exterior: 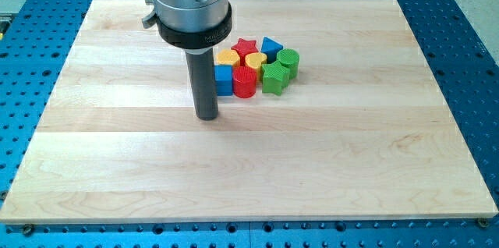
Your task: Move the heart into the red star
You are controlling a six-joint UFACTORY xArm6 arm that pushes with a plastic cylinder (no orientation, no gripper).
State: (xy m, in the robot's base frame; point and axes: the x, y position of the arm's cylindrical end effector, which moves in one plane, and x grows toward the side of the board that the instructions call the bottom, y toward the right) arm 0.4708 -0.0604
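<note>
Jaws we have none, only a straight dark rod that grips nothing, so no opening can be told of it. Largest in view is the blue perforated bench (47, 236) framing everything, and on it lies our pale wooden board (249, 162), filling most of the frame. Next comes the arm's silver cylinder (191, 2) at upper centre, with the rod hanging from it; my tip (207, 116) rests on the board left of centre, just to the lower left of the cluster of blocks and close beside the blue cube (224, 81), though we cannot tell whether they touch. The blocks sit packed together (all in the upper middle of the frame). At the cluster's right stand the green star (274, 78) and, above it, the green cylinder (288, 62). The red cylinder (244, 82) stands at the lower middle, beside the blue cube. Behind them lie the yellow hexagon (227, 58), the blue triangle (270, 47) and the red star (245, 47). The yellow heart (255, 61) sits mid-cluster, just below the red star and seemingly touching it.
</note>
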